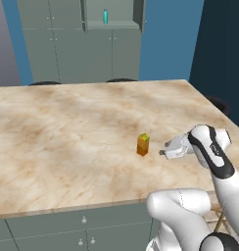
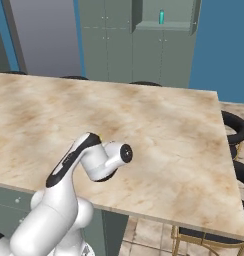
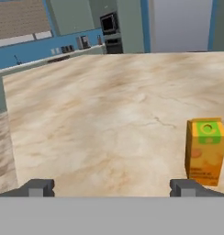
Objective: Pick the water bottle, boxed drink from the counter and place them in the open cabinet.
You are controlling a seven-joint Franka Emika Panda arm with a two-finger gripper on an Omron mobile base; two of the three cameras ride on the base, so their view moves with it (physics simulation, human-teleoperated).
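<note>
A: What's closest in the hand view?

B: The gripper (image 3: 112, 187), its two dark fingertips (image 3: 38, 187) spread wide with nothing between them, low over the counter (image 3: 100, 119).

A: And the boxed drink (image 3: 205, 151)?

B: A small orange carton with a green-and-yellow gabled top, upright on the marbled counter, just beyond the fingertip on that view's right side, not between the two. From the left base camera the carton (image 1: 143, 144) stands just left of the hand (image 1: 171, 149).

A: The water bottle (image 1: 105, 17)?

B: Slim, teal, upright on a shelf of the open cabinet (image 1: 111, 24), far behind the counter. The right base view shows it (image 2: 161, 17) there too.
</note>
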